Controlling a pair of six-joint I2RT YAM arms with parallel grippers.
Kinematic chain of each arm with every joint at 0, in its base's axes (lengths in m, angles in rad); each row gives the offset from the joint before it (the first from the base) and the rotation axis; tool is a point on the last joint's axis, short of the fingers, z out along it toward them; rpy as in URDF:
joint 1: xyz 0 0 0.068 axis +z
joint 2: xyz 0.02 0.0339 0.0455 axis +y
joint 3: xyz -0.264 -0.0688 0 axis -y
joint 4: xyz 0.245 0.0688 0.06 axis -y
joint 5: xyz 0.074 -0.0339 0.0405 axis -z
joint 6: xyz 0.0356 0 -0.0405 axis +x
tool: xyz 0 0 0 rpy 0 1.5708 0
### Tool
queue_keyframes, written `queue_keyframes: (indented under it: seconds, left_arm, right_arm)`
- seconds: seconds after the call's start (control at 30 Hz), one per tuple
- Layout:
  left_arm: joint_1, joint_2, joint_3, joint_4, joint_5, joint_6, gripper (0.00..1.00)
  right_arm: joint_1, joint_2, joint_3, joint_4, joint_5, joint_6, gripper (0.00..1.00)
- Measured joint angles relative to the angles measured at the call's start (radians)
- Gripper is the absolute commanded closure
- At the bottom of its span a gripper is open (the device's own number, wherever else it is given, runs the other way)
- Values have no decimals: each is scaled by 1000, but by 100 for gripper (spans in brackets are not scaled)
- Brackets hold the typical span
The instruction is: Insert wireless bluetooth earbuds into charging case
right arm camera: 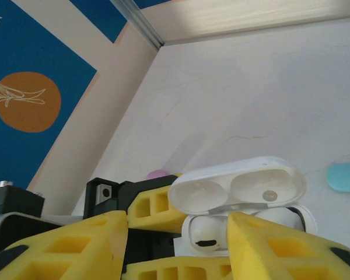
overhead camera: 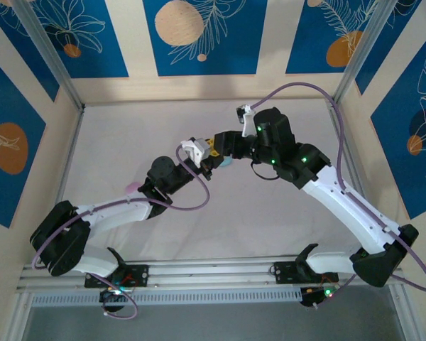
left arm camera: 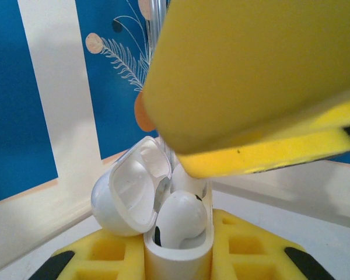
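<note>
**A:** What's the left gripper [left arm camera: 178, 259] doing up close?

**B:** Clamping the white charging case [left arm camera: 125, 198], lid hanging open, two white earbuds [left arm camera: 181, 219] sitting inside. Right gripper [right arm camera: 176, 227] is hovering over it, fingers spread, gripping nothing. A light blue case [right arm camera: 345, 177] is lying farther back on the table [right arm camera: 251, 99].

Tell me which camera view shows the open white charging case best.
Right wrist view: the charging case faces the camera, lid open, both wells visible. Left wrist view shows it side-on; top view, too small to tell.
</note>
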Motion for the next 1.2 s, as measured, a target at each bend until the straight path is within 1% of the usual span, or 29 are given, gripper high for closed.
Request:
queue_keyframes:
  seconds: [0.13,0.23,0.33,0.4,0.63,0.77,0.93,1.2]
  left_arm:
    - [0,-4,0,-23,13,27,77]
    - [0,-16,0,-65,36,61,78]
    - [0,-34,0,-102,54,92,78]
    - [0,-47,0,-118,62,111,78]
    - [0,-57,0,-147,98,138,78]
    - [0,-57,3,-160,107,138,78]
    - [-4,-57,3,-169,103,138,78]
    - [-5,-57,3,-165,73,134,77]
  right_arm:
    - [-29,-16,14,-3,-23,-13,49]
    - [-103,1,79,-60,-58,-13,49]
    - [-180,47,164,-124,-90,-14,49]
    - [-214,87,205,-169,-107,-21,48]
    - [-229,262,311,-330,-184,-70,48]
    - [-229,309,316,-382,-225,-99,48]
    - [-239,299,311,-399,-256,-135,50]
    - [-269,179,214,-408,-322,-163,50]
